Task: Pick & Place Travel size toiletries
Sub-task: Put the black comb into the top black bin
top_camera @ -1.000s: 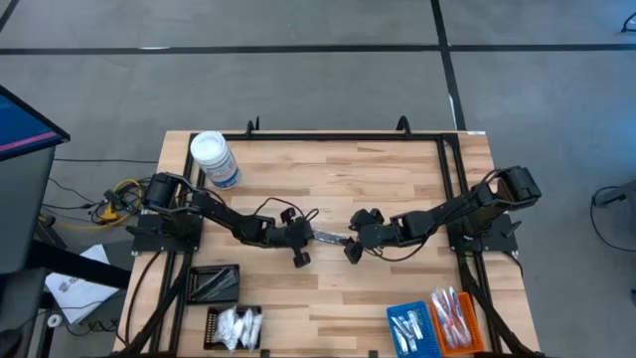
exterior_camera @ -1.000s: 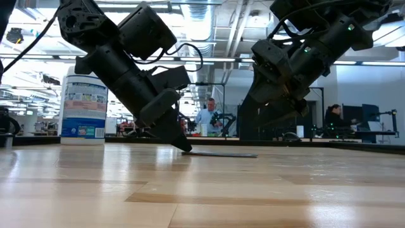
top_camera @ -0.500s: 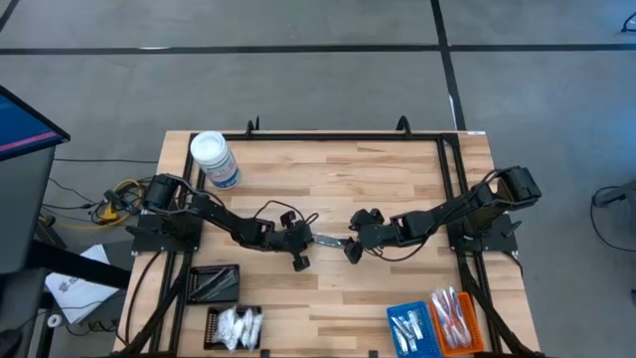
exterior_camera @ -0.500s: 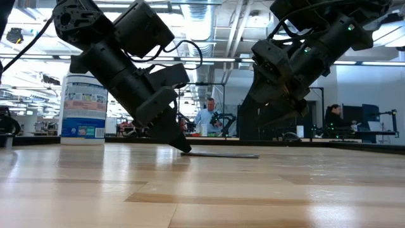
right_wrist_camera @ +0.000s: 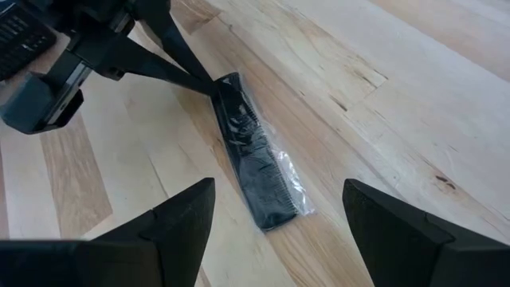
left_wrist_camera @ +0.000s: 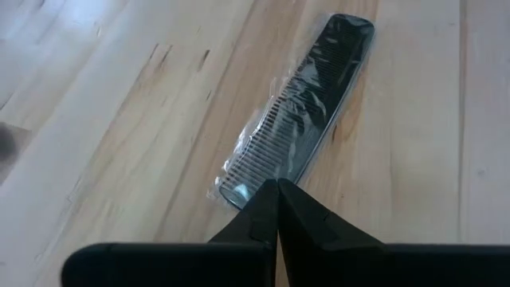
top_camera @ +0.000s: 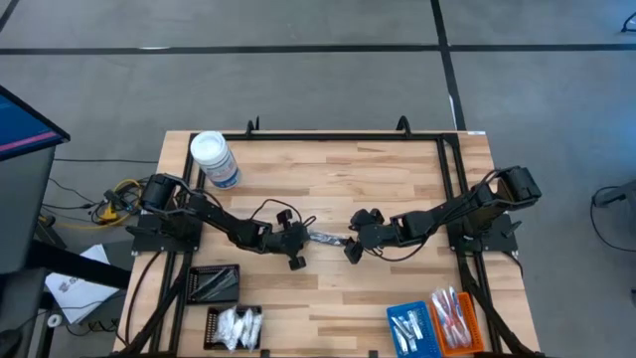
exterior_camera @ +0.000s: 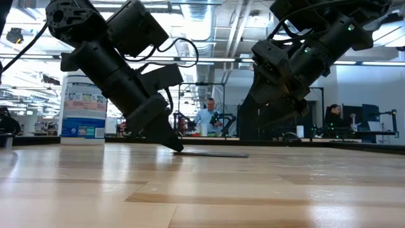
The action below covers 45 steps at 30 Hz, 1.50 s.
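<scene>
Black comb (left_wrist_camera: 301, 110) in clear wrap, lying flat on the bare wood near the middle of the table (top_camera: 378, 184). Landmark for everything below: this comb.

Left gripper (left_wrist_camera: 276, 190): fingers pressed together, tips meeting at one end of the comb, pinching the wrap edge there as far as the left wrist view shows. Low view has the left arm slanting down steeply, its tip (exterior_camera: 178, 148) at the board right at the comb's end (exterior_camera: 212, 153). From above, the gripper (top_camera: 305, 238) sits at the comb's left end (top_camera: 326, 239).

Right gripper (right_wrist_camera: 279, 231): fingers (right_wrist_camera: 179, 219) spread wide, hovering above the comb's other end, not touching it. The comb (right_wrist_camera: 253, 166) lies between and beyond the two fingers in the right wrist view, with the left gripper's closed tips (right_wrist_camera: 209, 88) at its far end. From above, the right gripper (top_camera: 352, 242) is just beside the comb's right end.

Other things, all well apart from the comb:
- White-lidded round jar (top_camera: 214, 159), upright, toward the far-left corner of the table.
- Black tray (top_camera: 214, 283) with dark sticks, near-left of the comb; white sachets (top_camera: 235, 326) in a tray just nearer than it, at the near edge.
- Blue tray (top_camera: 409, 325) with small silvery pieces and orange tray (top_camera: 455, 320) with toothbrushes, side by side, near-right of the comb.

Room behind, low view: a person (exterior_camera: 206, 118) stands far off beyond the table.
</scene>
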### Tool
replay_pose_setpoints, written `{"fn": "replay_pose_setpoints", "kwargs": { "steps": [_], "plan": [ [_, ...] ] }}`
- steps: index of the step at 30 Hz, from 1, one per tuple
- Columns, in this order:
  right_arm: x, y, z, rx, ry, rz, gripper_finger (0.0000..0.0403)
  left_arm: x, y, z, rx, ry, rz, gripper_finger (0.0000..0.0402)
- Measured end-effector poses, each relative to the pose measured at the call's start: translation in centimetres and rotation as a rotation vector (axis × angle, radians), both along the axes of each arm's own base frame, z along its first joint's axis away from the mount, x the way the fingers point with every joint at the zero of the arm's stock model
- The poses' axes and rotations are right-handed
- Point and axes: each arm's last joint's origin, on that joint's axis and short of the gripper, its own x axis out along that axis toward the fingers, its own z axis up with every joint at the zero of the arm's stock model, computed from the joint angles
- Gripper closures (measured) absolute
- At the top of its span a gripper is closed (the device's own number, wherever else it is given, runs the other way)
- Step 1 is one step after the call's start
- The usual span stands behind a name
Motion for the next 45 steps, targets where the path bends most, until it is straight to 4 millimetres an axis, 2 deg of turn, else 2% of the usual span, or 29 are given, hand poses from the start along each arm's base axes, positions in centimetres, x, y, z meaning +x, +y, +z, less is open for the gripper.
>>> {"fn": "replay_pose_setpoints", "kwargs": {
  "steps": [8, 15, 18, 22, 25, 29, 36, 39, 45],
  "plan": [
    [0.0, 0.0, 0.0, 0.0, 0.0, 0.0, 0.0133, 0.1, -0.2, -0.1, -0.017, -0.006, -0.01, 0.0401],
    [0.1, 0.1, -0.2, 0.039, 0.003, 0.006, 0.0133, -0.7, -0.3, -0.7, -0.031, -0.002, -0.001, 0.0401],
    [0.4, 0.0, -1.4, 0.109, 0.042, 0.018, 0.0133, -0.7, -0.3, -0.7, -0.034, 0.0, -0.005, 0.0401],
    [1.7, -0.5, -4.1, 0.228, 0.049, 0.048, 0.0133, -0.7, -0.3, -0.7, -0.042, 0.001, -0.012, 0.0401],
    [2.5, -1.4, -4.9, 0.254, 0.015, 0.029, 0.0133, -1.0, -0.3, -0.9, -0.033, 0.021, -0.01, 0.0401],
    [2.5, -2.0, -4.9, 0.275, 0.027, 0.035, 0.0133, -1.0, -0.3, -1.0, -0.041, 0.016, -0.015, 0.0401],
    [2.4, -1.5, -4.0, 0.237, -0.001, 0.081, 0.0133, -1.1, -0.6, -1.0, -0.017, 0.011, -0.015, 0.0401],
    [2.4, -1.5, -4.0, 0.232, -0.001, 0.083, 0.0133, -1.3, -1.0, -0.6, 0.035, -0.007, -0.019, 0.0401],
    [2.4, -1.5, -4.0, 0.22, -0.002, 0.095, 0.0133, -1.4, -1.5, 0.3, 0.034, -0.042, -0.028, 0.0401]
  ]
}}
